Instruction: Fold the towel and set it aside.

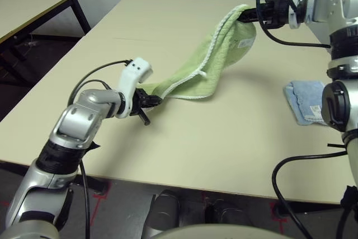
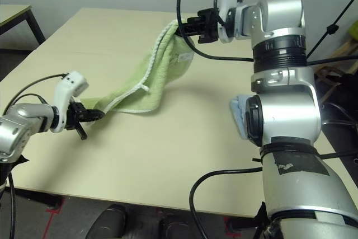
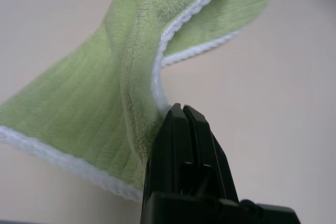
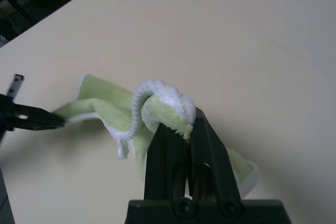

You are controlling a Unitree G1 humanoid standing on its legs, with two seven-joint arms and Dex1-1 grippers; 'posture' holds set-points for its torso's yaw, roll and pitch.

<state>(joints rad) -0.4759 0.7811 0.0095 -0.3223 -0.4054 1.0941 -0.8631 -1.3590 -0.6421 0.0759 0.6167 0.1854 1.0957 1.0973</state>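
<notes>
Head views: the towel (image 1: 215, 60) hangs as a slack band between the two pincers, most of it off the table (image 1: 184, 138), its low belly close over the tabletop just ahead of the left one. The left gripper (image 1: 152, 101) pinches one end of the cloth low and near; the right gripper (image 2: 187, 28) pinches the opposite end high and far. Probable reason for the hold: a corner in each pincer spreads the cloth so that one end can be laid over the other. Fold not yet made, by my judgement. A small blue cloth (image 1: 305, 100) lies flat on the table, below the right pincer and well apart from the left one. No containers are present, so no contents to record.

Left wrist view: both fingers pressed together on the white-stitched edge; the towel runs straight away from the tips, twisted once along its length.

Right wrist view: fingers clamped on a bunched corner, with white edging looped over the tips. The rest trails off toward the left gripper, at the cloth's far end.
</notes>
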